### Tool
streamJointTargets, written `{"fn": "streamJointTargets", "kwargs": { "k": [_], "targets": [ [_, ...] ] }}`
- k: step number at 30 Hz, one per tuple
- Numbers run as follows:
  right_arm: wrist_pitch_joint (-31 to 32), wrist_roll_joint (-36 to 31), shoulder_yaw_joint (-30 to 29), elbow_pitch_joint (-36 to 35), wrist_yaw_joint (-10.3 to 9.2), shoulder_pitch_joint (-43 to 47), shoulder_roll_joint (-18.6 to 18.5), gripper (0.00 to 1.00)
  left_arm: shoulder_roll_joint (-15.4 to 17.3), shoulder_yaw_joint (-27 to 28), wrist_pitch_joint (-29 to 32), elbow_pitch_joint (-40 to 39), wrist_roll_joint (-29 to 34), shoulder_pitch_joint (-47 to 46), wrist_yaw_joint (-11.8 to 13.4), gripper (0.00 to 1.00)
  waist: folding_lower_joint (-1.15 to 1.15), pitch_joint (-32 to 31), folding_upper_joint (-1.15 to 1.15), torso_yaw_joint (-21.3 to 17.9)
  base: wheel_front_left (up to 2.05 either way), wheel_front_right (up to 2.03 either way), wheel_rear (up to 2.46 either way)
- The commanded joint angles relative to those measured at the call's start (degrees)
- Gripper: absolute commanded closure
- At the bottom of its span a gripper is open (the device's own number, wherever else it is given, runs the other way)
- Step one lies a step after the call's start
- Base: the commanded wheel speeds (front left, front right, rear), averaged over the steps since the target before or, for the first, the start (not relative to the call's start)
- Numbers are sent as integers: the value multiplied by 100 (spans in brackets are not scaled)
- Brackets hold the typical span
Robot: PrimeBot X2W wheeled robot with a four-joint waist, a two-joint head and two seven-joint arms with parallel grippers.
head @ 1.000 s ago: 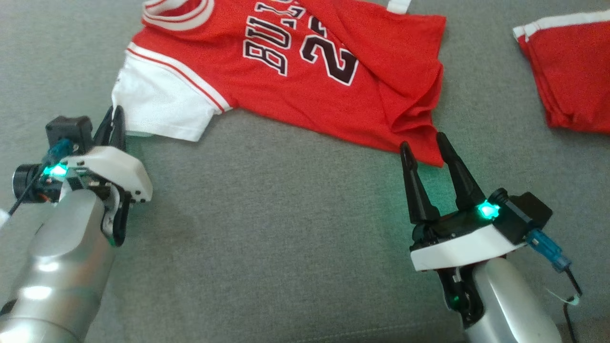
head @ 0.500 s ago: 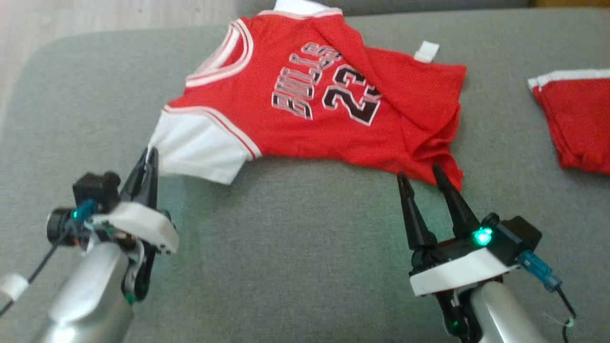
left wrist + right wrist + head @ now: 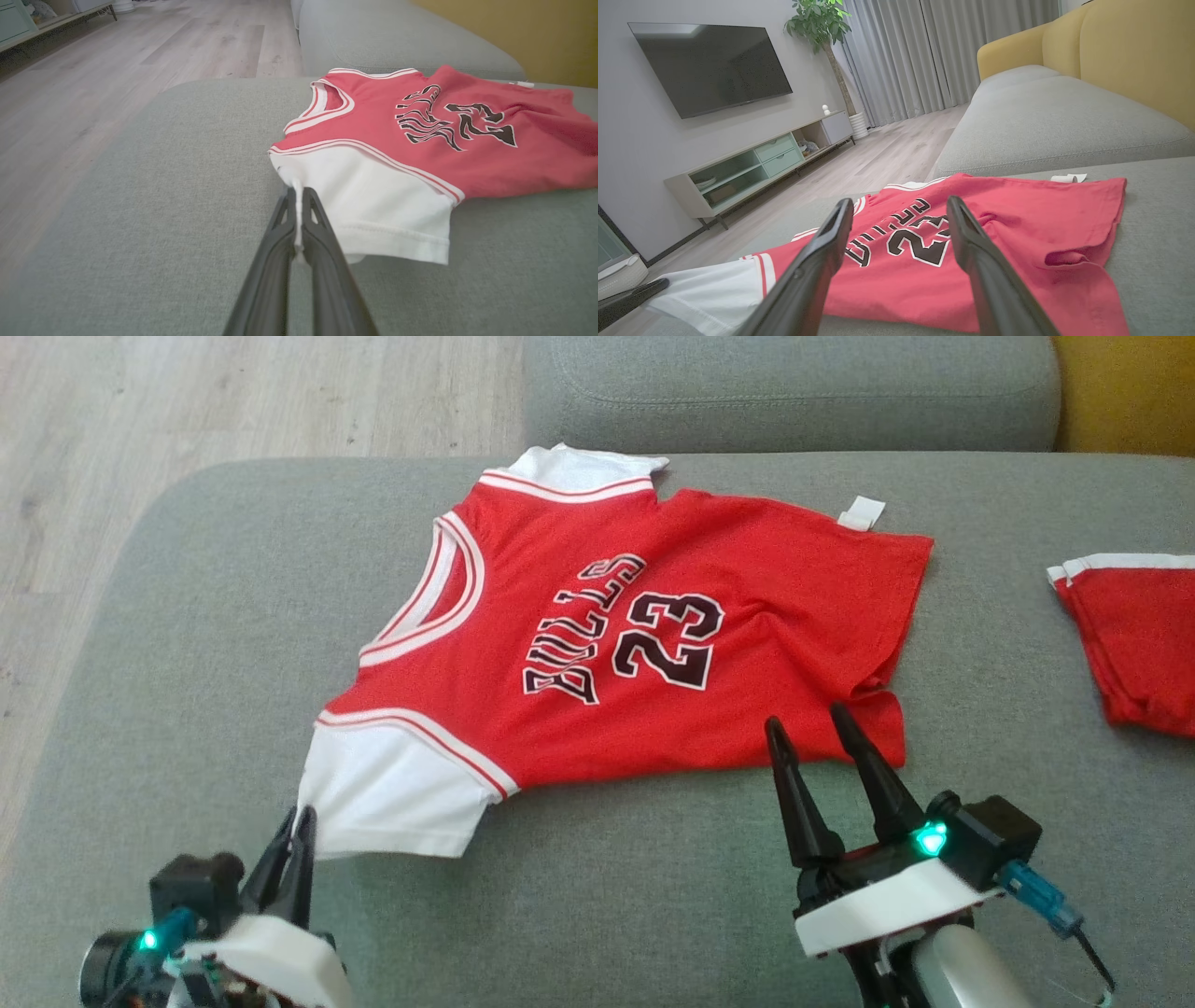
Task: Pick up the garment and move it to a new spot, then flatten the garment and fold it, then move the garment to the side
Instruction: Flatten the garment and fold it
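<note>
Red Bulls jersey (image 3: 653, 616) on the sofa seat (image 3: 607, 896), ahead of both pincers. The fold that crossed its number a second ago is gone. Left pincer (image 3: 299, 826) pinches the white sleeve (image 3: 392, 793) corner. Right pincer (image 3: 805, 719) stands spread, its tips at the hem. Flattening appears nearly complete.

Grey sofa seat (image 3: 597, 915), red jersey (image 3: 747, 616) on it, another red garment (image 3: 1139, 635) beside

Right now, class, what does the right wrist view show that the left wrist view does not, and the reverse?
Right wrist view: a television, a potted plant, grey curtains, and the open right gripper. Left wrist view: the left gripper shut on the white sleeve of the red jersey. Both: the jersey, the grey sofa, the wooden floor.
</note>
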Motion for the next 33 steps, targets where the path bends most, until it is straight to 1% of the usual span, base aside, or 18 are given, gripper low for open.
{"fn": "streamJointTargets", "kwargs": {
  "k": [1,2,3,4,6,9,13,17,20,24,28,33],
  "targets": [
    [-63,47,154,-169,37,-113,8,0,260,331,56,-383,-22,-115,137,100,1,-10,0,15,0,0,0],
    [-63,44,159,-165,37,-112,8,0,295,314,105,-483,-11,-51,177,100,1,-9,0,20,0,0,0],
    [-63,41,166,-159,37,-115,8,0,318,290,141,-561,18,-26,210,52,1,-5,0,23,0,0,0],
    [-63,34,177,-153,37,-123,8,0,339,262,153,-628,85,-43,246,0,1,3,0,20,0,0,0],
    [-63,12,190,-143,37,-153,8,0,327,217,118,-726,246,-172,317,0,1,25,0,7,0,0,0],
    [-63,-39,93,-165,37,-217,8,0,201,167,-48,-783,449,-486,346,0,1,59,0,-40,0,0,0],
    [-63,-131,-70,-247,37,-324,8,0,-189,244,-617,-760,490,-854,307,0,1,102,0,-156,0,0,0],
    [-63,-210,-237,-351,37,-367,8,0,-470,134,-1010,-493,528,-992,169,0,1,134,0,-286,0,0,0],
    [-58,-249,-292,-418,37,-364,8,0,-633,4,-1212,-219,655,-1063,120,0,1,179,0,-385,0,0,0],
    [-29,-293,-344,-460,37,-324,8,0,-890,-58,-1387,137,675,-1117,34,0,1,262,0,-482,0,0,0],
    [48,-423,-511,-537,37,-393,8,0,-1056,-45,-1467,300,704,-1221,-36,0,1,435,0,-478,0,0,0],
    [446,-794,-983,-605,37,-997,8,0,-1190,-29,-1508,374,803,-1512,-153,0,1,852,0,-319,0,0,0]
  ]
}}
